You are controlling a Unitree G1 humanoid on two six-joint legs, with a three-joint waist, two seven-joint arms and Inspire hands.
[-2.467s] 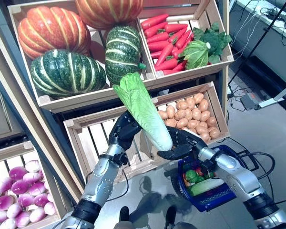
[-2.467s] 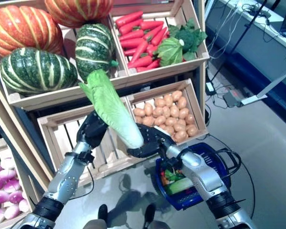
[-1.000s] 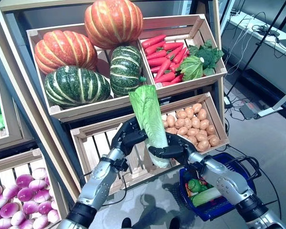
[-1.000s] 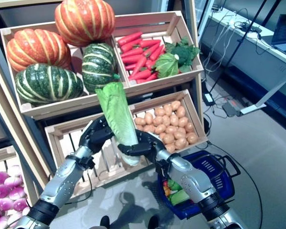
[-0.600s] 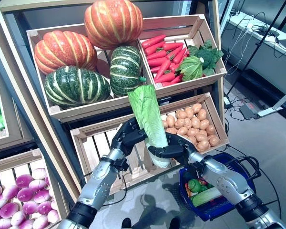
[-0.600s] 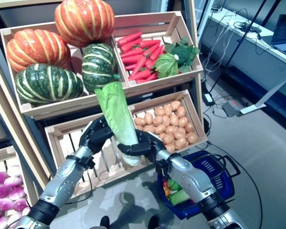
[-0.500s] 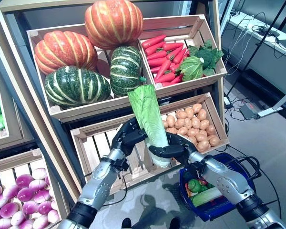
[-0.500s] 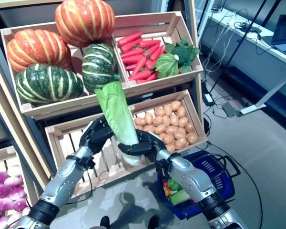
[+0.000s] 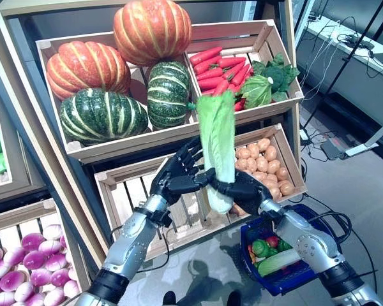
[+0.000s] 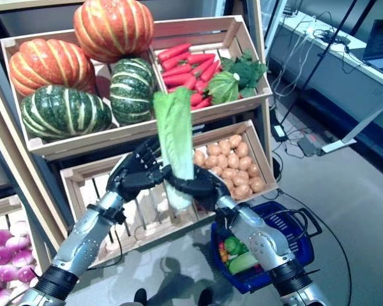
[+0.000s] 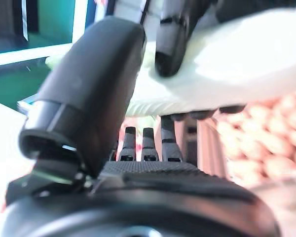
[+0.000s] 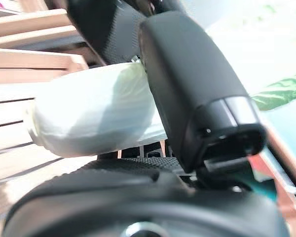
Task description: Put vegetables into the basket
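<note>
Before wooden produce crates (image 9: 255,127), cabbage (image 9: 216,137) upright, leaves upward, right robot hand (image 9: 242,191) gripping its base, left robot hand (image 9: 175,175) splayed

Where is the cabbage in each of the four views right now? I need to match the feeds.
Left eye view: cabbage upright at centre, right hand clasping its pale base.
Right eye view: cabbage left of centre, before the crates.
Left wrist view: pale base fills the upper part.
Right wrist view: pale base beside the thumb.
Shared landmark: potatoes, seen in the head views and the left wrist view.
</note>
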